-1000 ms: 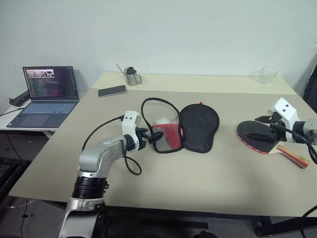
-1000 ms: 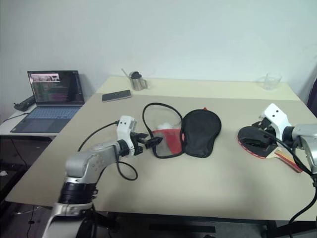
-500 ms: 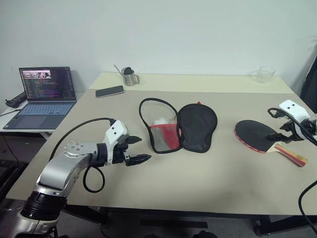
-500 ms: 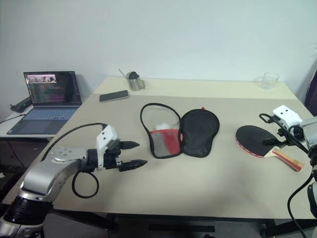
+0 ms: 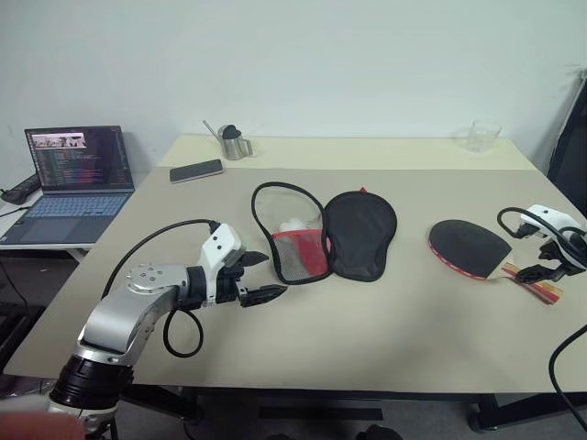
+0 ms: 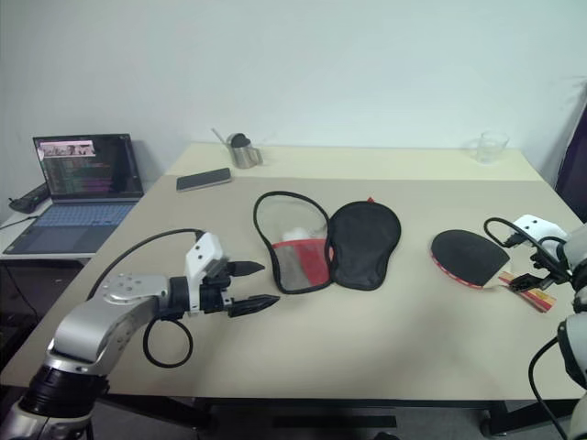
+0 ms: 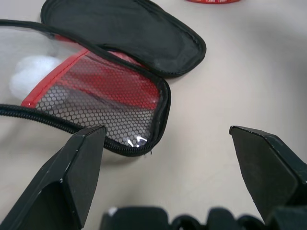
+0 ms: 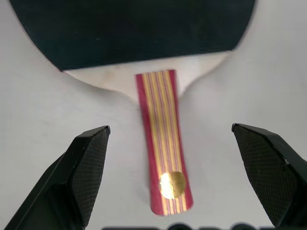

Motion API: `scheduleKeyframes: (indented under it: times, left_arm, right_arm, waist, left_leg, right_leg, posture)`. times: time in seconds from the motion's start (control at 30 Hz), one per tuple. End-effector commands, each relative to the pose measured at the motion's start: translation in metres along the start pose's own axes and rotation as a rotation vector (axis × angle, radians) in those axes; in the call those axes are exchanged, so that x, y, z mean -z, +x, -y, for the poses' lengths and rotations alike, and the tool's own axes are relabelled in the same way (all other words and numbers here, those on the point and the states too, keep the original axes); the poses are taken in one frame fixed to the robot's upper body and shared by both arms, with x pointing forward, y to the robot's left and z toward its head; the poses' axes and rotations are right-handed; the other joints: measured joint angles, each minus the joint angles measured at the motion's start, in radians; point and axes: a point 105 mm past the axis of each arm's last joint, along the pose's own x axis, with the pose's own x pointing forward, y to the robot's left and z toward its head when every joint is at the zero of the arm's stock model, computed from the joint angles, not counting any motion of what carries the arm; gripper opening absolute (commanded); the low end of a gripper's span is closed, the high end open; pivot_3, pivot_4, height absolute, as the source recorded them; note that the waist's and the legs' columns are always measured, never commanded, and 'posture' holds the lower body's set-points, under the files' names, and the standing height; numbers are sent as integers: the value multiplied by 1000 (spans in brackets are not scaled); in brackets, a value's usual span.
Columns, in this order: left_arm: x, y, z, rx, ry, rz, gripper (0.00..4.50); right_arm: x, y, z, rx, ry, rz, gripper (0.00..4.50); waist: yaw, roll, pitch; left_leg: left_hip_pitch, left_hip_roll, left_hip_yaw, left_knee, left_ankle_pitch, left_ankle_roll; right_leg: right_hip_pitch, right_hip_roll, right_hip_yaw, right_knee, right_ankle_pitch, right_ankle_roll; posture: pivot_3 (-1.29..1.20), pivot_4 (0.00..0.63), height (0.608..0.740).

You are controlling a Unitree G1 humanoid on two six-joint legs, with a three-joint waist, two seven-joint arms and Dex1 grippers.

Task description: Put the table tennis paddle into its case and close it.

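Now pre-grasp: right gripper (image 8: pixel 170 177) wide open, empty, straddling table tennis paddle (image 5: pixel 470 247) handle; next descend, close; left gripper (image 5: pixel 260 276) open, empty, beside case (image 5: pixel 323 233)

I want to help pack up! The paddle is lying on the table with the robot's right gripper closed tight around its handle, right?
Not quite. The paddle does lie on the table, but the right gripper is open, its fingers either side of the striped handle without touching it, as the right wrist view shows.
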Motion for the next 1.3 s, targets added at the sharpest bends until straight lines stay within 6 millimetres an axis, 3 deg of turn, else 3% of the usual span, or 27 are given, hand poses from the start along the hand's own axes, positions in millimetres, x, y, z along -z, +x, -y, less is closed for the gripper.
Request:
scheduleKeyframes:
  times: [0.03,0.4,1.07,1.17,1.3]
  left_arm:
    - [-14,-1,0,-3,62,32,4479]
    - [-15,0,5,-13,65,34,4479]
    - [-11,-8,5,-51,62,10,4479]
    - [-12,-8,6,-53,64,8,4500]
    - [-13,-10,4,-65,66,6,4500]
  right_arm:
    - [-9,-6,3,6,-25,20,4500]
    - [-6,10,-3,7,-9,1,4500]
    - [-24,38,-13,76,57,103,4500]
    - [-26,40,-14,89,60,110,3888]
    - [-28,42,-16,83,60,121,2530]
  waist:
    - [-2,0,0]
    - [-10,0,0]
    - [-19,-2,-1]
    - [-20,-2,-1]
    - [-20,-2,-1]
  left_leg:
    - [0,0,0,0,0,0]
    - [0,0,0,0,0,0]
    - [6,5,4,1,0,0]
    - [10,6,9,1,0,0]
    - [18,6,13,1,-2,3]
  right_leg:
    - [0,0,0,0,0,0]
    - [0,0,0,0,0,0]
    - [4,8,7,-1,6,-3]
    - [4,10,14,0,8,-3]
    - [9,12,19,0,9,-2]
  posture:
    - [0,150,740]
    - [0,150,740]
    - [0,150,740]
    - [0,150,740]
    - [0,150,740]
